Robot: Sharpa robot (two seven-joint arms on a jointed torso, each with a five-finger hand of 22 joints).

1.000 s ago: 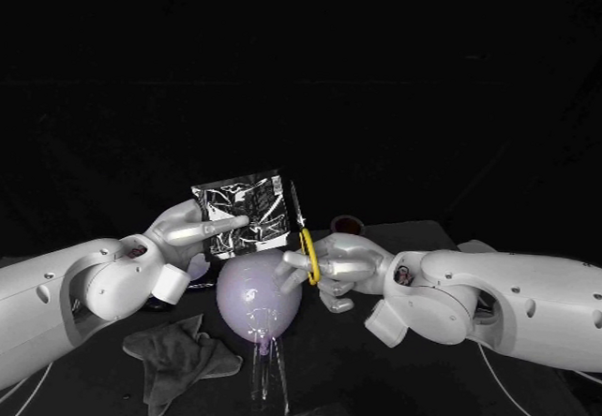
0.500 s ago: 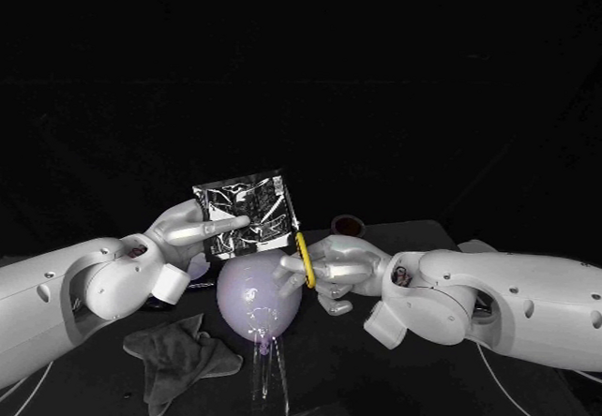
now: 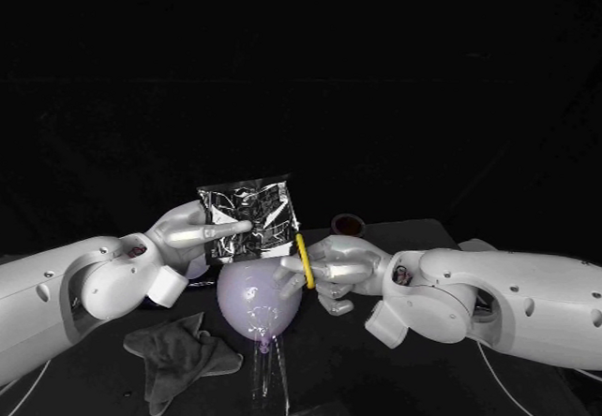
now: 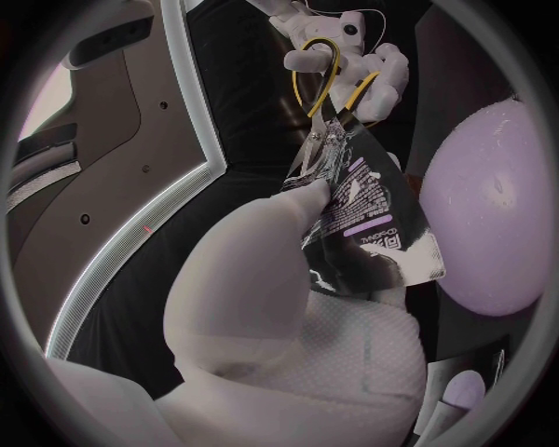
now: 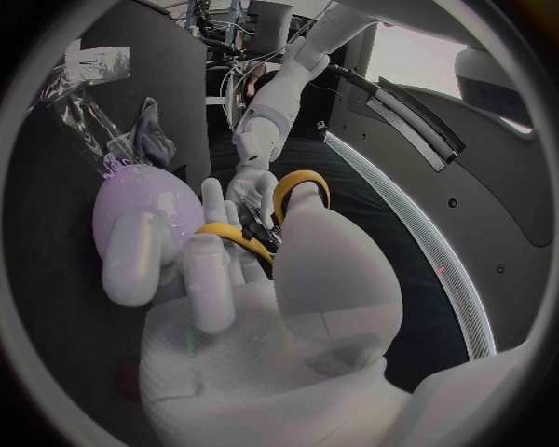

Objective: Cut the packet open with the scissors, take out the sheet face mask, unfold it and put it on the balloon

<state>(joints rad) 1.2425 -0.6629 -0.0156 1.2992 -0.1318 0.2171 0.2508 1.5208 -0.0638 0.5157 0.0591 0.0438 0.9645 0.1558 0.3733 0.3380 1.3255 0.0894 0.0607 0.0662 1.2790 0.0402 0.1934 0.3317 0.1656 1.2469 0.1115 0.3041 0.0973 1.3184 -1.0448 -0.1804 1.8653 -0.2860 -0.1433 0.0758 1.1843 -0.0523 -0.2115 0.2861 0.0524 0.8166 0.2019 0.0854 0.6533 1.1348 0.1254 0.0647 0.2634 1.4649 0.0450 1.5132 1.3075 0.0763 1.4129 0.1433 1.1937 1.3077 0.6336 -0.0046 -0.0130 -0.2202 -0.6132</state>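
Cutting stage. The left hand (image 3: 189, 232) grips the packet (image 3: 251, 217) upright above the balloon (image 3: 257, 299). The right hand (image 3: 341, 266) grasps the scissors (image 3: 304, 260), blades at the packet's side edge. Judged remaining: finishing the cut, then extracting, unfolding and placing the mask.

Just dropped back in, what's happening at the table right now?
The left hand holds the silvery packet upright, just above the lilac balloon. The right hand grips the yellow-handled scissors, and the left wrist view shows their blades at the packet's edge. Whether a cut has started is not clear, and no mask is out yet. A grey cloth lies on the table beside the balloon.
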